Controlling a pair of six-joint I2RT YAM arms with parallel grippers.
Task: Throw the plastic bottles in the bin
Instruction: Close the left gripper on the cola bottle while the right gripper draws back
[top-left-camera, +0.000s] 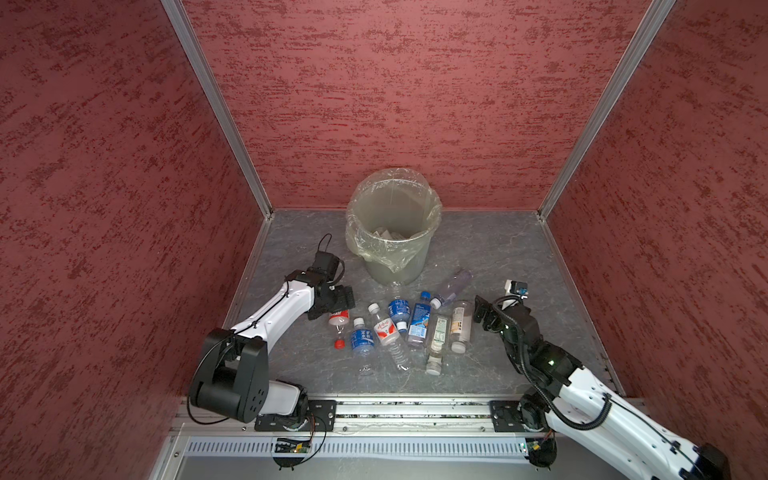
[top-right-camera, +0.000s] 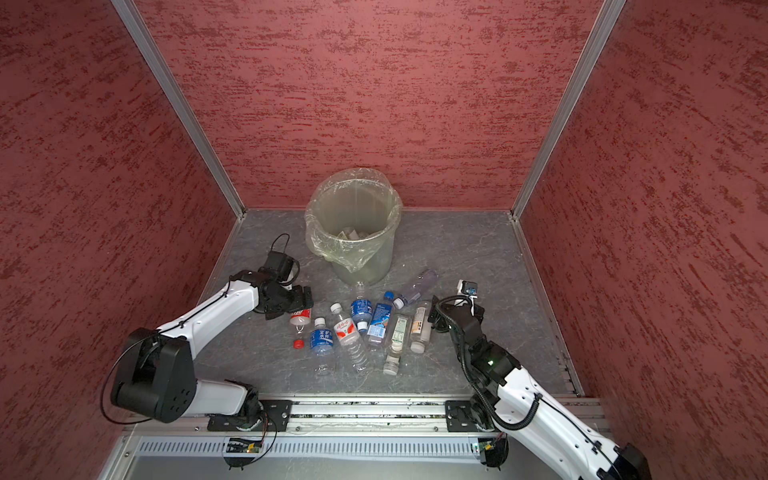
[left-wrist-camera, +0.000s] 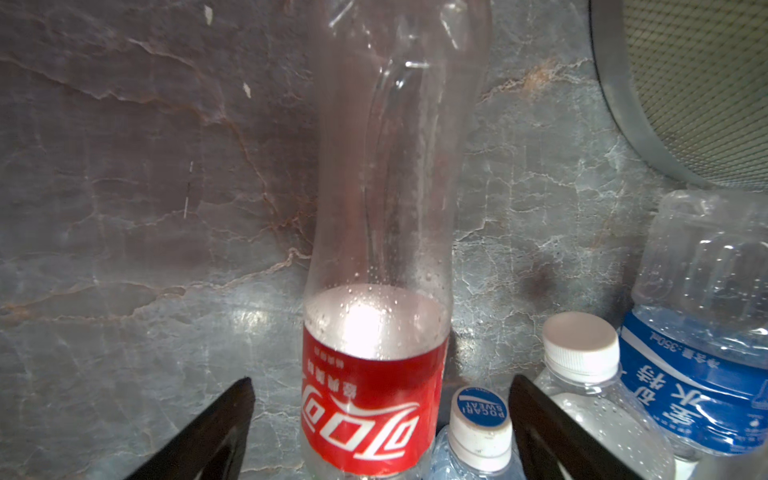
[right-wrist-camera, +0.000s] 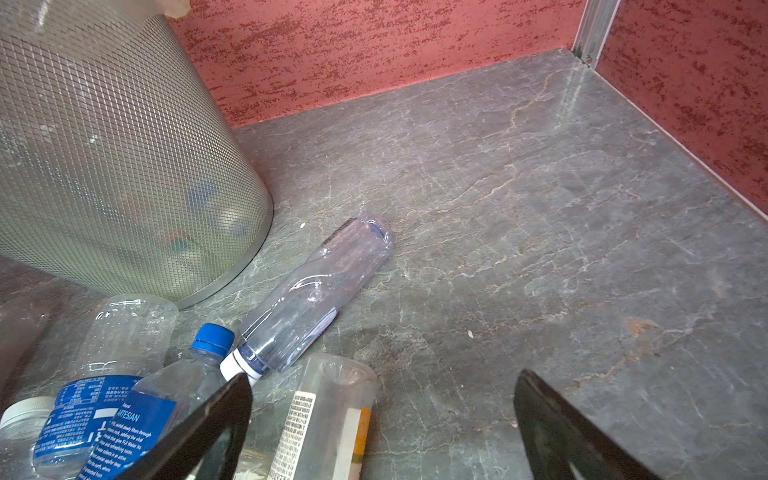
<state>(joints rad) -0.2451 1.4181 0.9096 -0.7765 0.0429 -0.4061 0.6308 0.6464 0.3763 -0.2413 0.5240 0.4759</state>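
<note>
Several plastic bottles (top-left-camera: 417, 320) (top-right-camera: 380, 320) lie in a pile on the grey floor in front of the bin (top-left-camera: 395, 266) (top-right-camera: 361, 266). My left gripper (top-left-camera: 332, 305) (top-right-camera: 291, 301) (left-wrist-camera: 382, 415) is open and straddles the red-labelled bottle (top-left-camera: 338, 319) (left-wrist-camera: 374, 249) at the pile's left end, fingers not touching it. A white-capped bottle (left-wrist-camera: 480, 428) also lies between the fingers. My right gripper (top-left-camera: 484, 313) (top-right-camera: 436, 318) (right-wrist-camera: 382, 415) is open at the pile's right end. Its one finger is near a bottle with a white and orange label (right-wrist-camera: 328, 415).
A red cap (top-left-camera: 339, 343) is on the red-labelled bottle. A clear bottle (right-wrist-camera: 316, 291) lies beside the bin's foot (right-wrist-camera: 232, 270). Red walls close in the back and both sides. A metal rail (top-left-camera: 415, 409) runs along the front.
</note>
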